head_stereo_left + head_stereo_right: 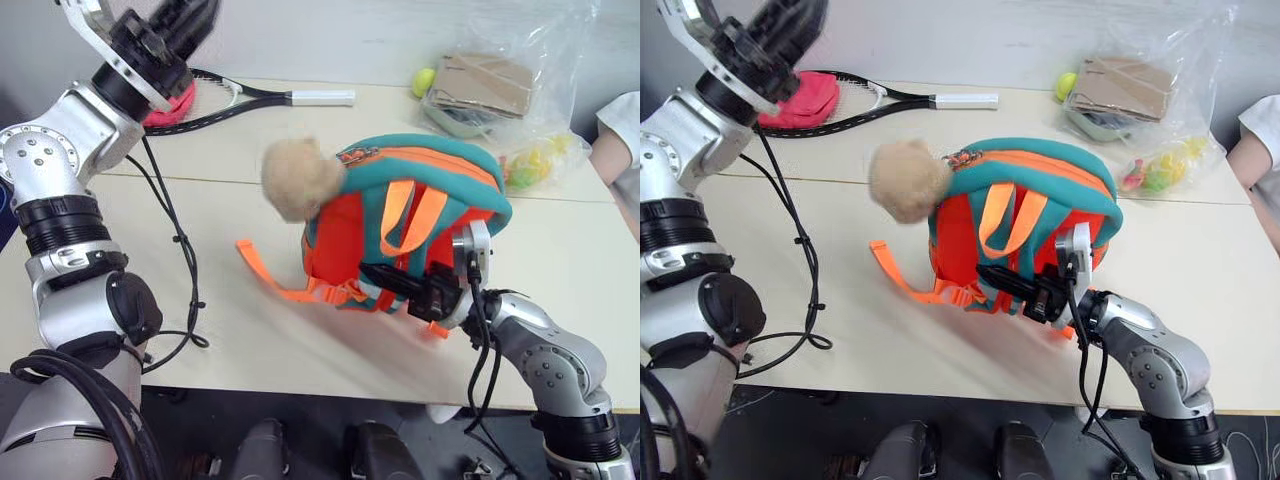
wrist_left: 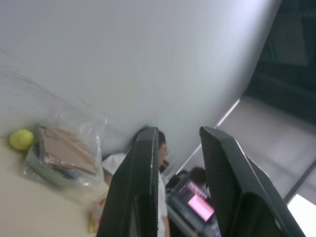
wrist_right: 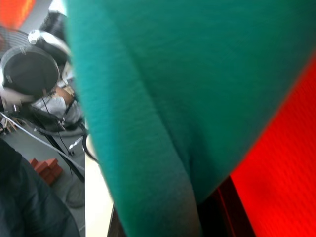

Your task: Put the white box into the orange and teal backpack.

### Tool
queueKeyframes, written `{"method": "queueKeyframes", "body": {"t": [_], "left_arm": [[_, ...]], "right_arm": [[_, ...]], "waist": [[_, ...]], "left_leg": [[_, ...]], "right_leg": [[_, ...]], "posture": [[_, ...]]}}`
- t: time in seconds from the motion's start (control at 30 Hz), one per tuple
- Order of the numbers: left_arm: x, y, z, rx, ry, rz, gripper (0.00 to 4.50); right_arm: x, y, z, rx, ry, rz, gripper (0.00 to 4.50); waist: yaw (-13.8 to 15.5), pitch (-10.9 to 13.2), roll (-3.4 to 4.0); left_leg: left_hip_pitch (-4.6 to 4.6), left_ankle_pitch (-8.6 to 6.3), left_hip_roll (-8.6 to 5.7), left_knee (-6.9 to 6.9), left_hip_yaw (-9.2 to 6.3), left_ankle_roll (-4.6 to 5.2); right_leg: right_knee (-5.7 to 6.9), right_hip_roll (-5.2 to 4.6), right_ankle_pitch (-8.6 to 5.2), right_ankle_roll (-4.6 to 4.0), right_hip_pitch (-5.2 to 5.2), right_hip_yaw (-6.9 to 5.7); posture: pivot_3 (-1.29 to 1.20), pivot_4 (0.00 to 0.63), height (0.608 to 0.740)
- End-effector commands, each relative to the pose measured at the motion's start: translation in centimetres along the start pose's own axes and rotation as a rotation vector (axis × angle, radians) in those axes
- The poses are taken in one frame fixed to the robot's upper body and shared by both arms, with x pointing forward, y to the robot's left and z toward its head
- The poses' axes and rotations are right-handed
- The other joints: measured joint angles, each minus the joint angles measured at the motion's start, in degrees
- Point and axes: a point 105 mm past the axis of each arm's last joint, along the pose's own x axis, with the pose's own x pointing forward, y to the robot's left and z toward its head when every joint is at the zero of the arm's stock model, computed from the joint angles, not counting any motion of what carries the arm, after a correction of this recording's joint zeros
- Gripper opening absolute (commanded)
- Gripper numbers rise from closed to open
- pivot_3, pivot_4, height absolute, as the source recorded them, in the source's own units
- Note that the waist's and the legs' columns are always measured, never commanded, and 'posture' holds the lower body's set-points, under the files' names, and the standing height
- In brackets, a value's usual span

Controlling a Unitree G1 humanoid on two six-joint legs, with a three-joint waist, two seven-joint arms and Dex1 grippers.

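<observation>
Holding backpack [image 1: 410,215] upright on table [image 1: 560,250]: your right pincer [image 1: 400,282] clamped on its lower edge. Left pincer [image 2: 177,182] raised, slightly parted, empty. Box unseen, maybe inside. Next: check, zip.

Pale cream table [image 1: 560,250] with a seam line running across its top, plain light grey wall [image 1: 400,40] behind its far edge, dark floor [image 1: 890,420] below its near edge, soft even light, no strong shadows
</observation>
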Motion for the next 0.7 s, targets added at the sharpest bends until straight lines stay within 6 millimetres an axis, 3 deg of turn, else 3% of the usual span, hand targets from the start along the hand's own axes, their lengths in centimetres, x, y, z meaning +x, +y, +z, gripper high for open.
{"method": "queueKeyframes", "body": {"t": [0.03,0.2,0.23,0.3,0.57,0.7], "left_arm": [[-1.3,-0.9,-0.3,0.078,0.032,-0.065,1.37],[-3.2,-0.8,-2.3,0.370,0.117,-0.101,1.37],[-3.8,-0.2,-3.8,0.504,0.212,-0.087,1.55],[-4.4,0.0,-5.4,0.597,0.289,-0.097,1.95],[-5.9,-3.6,-6.0,0.653,0.371,-0.275,4.45],[-6.3,-5.2,-6.4,0.566,0.386,-0.370,4.48]], "right_arm": [[0.1,0.3,0.8,-0.036,-0.034,0.001,0.00],[0.0,0.1,0.8,-0.034,-0.031,-0.007,0.00],[-0.1,0.1,0.7,-0.033,-0.028,-0.008,0.00],[-0.2,0.0,0.6,-0.032,-0.022,-0.009,0.00],[-0.6,-0.1,0.3,-0.026,0.008,-0.005,0.00],[-0.7,-0.2,0.2,-0.023,0.018,0.002,0.00]], "waist": [[0.0,0.0,0.00],[-0.6,0.0,0.00],[-0.6,0.0,0.00],[-0.6,0.0,0.01],[-0.5,0.0,0.00],[-0.5,0.0,0.00]], "left_leg": [[0.00,0.00,0.01,0.01,0.01,0.00],[-0.01,0.03,0.08,-0.08,0.01,-0.05],[-0.01,0.03,0.08,-0.09,0.01,-0.05],[0.02,0.03,0.06,-0.15,0.07,-0.05],[-0.01,0.00,0.06,-0.17,0.06,0.01],[0.01,0.00,0.07,-0.19,0.06,0.01]], "right_leg": [[0.00,0.01,0.00,0.00,0.00,0.01],[-0.01,0.06,0.00,0.00,-0.06,0.01],[-0.02,0.06,0.00,0.00,-0.06,0.01],[-0.06,0.05,0.00,0.00,-0.05,0.05],[-0.08,0.02,0.00,0.00,-0.04,0.06],[-0.07,0.02,0.00,0.00,-0.03,0.06]], "posture": [[0.00,0.150,0.740],[0.00,0.150,0.740],[0.00,0.150,0.740],[0.00,0.150,0.740],[0.00,0.150,0.740],[0.00,0.150,0.740]]}}
